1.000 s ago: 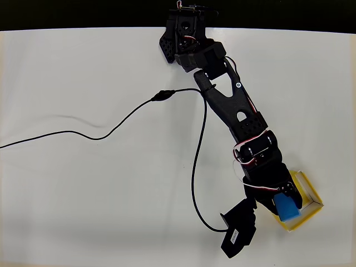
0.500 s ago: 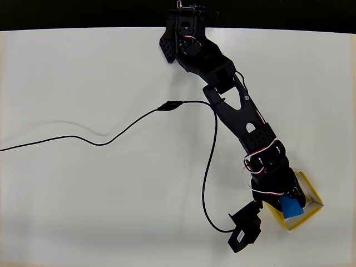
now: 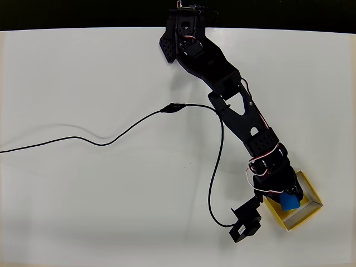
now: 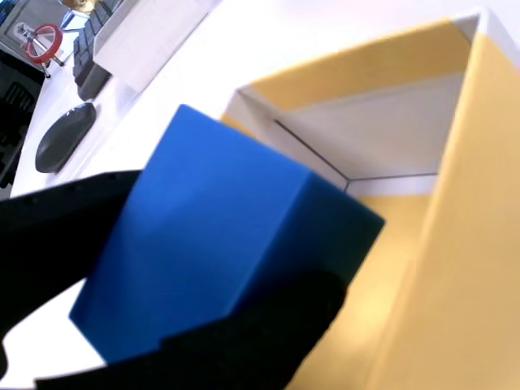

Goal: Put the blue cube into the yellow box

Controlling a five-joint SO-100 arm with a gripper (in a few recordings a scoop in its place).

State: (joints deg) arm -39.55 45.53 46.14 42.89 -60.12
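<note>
The blue cube point(image 3: 288, 201) is bright blue with plain sides. The yellow box point(image 3: 310, 210) is yellow with a thin white rim. The gripper point(image 3: 285, 196) is black. The table point(image 3: 83, 194) is white. The cable point(image 3: 111, 137) is black.

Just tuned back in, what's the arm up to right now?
The black arm reaches across the white table to the yellow box near the lower right of the overhead view. Its claw is shut on the blue cube and holds it over the box's opening. In the wrist view the cube sits between the black fingers, tilted, with the box's yellow floor just beyond it. It has not been let go yet.
</note>
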